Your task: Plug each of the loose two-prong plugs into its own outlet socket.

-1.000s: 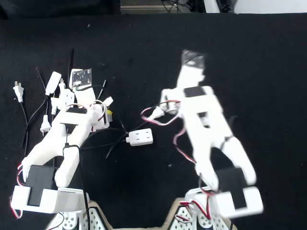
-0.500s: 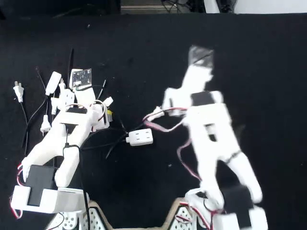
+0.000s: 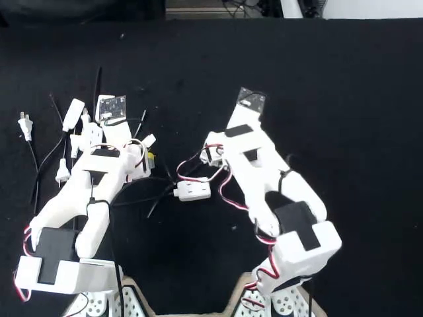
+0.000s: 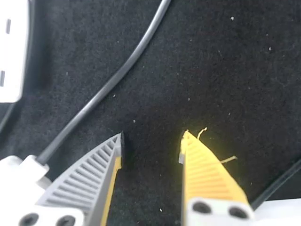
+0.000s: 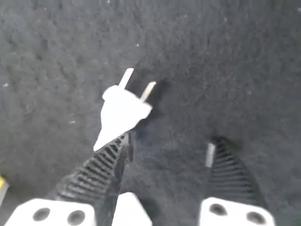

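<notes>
Presently, the outlet [image 3: 193,190] lies on the mat [image 3: 370,99] between my arms. My left claw [image 4: 150,141] is released beside a cord [image 4: 108,84]. My right claw [image 5: 167,146] is released, with a plug [image 5: 123,110] on the mat at one fingertip.

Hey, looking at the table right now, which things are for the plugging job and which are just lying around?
For the job: white two-prong plug; far-left plug on a black cord; white outlet block.
Just lying about: black table cover; cables beyond the table's far edge.
</notes>
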